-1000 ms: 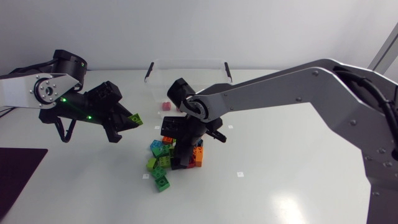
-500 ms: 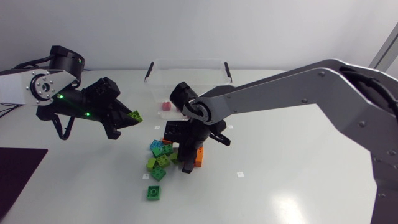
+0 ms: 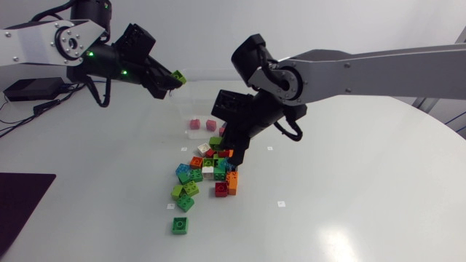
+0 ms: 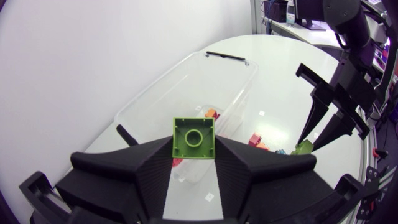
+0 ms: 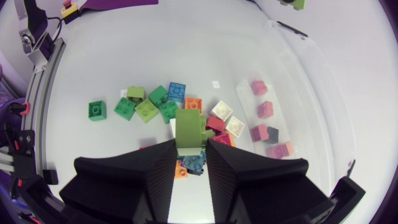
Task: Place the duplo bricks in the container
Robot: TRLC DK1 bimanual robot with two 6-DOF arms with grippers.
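Left jaws are closed on a lime brick (image 4: 193,138) held beside the clear container (image 4: 193,87). Right jaws are pinched on a green brick (image 5: 189,129) above the loose pile (image 3: 191,175) on the bench (image 3: 349,204). The container's walls are barely discerned from overhead.

Lime brick (image 4: 193,138), green brick (image 5: 189,127), clear container (image 4: 186,87)

The white table (image 3: 349,189) bears a clear container (image 4: 155,84), a heap of duplo bricks (image 3: 207,171) and one stray green brick (image 3: 180,225).
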